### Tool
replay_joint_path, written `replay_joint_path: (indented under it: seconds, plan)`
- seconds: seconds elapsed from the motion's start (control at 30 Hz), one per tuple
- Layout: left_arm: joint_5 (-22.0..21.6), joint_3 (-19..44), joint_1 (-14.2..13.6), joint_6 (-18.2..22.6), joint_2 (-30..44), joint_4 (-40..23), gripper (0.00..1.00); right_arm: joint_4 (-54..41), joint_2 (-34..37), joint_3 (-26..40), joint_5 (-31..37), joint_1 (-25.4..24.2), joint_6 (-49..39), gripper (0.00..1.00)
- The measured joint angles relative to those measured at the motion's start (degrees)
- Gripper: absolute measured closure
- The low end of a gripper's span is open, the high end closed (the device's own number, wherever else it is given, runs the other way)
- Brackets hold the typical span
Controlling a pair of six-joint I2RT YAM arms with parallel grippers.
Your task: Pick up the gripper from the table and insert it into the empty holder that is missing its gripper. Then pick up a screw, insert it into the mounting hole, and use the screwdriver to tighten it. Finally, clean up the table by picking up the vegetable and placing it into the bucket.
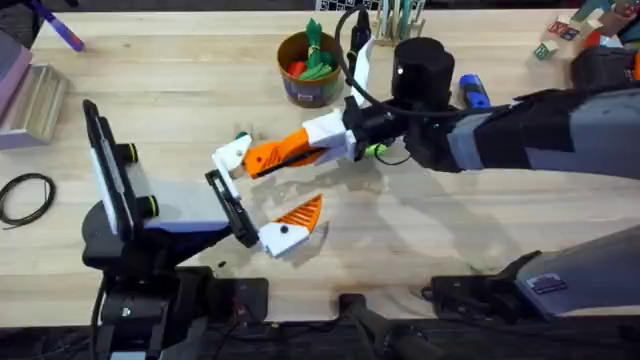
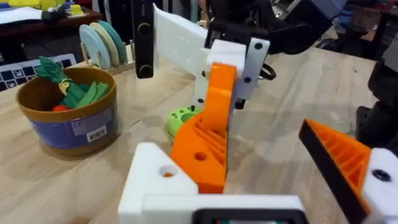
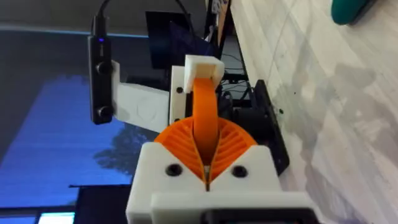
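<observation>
Overhead: right gripper (image 1: 262, 160) clamps gripper (image 1: 285, 152) against holder (image 1: 232, 155).

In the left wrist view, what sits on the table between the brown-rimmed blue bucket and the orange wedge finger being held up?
A green round disc with holes lies on the wooden table between the bucket and the orange finger; otherwise bare wood.

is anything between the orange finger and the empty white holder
Nothing visible. The orange wedge-shaped plastic finger, held by the right tool, appears to touch the plain white plastic holder block on the left arm.
</observation>
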Motion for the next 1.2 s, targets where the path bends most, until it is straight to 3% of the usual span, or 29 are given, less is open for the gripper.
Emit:
replay_joint_path:
  seconds: [0.37,1.2]
  plan:
    - [0.8,0.0,0.0,0.0,0.0,-0.1,0.014,0.1,3.0,2.8,-2.1,0.5,6.7,0.994]
    - [0.9,0.0,-0.1,0.0,0.0,-0.2,0.015,0.2,5.5,5.8,-1.1,2.3,4.5,0.993]
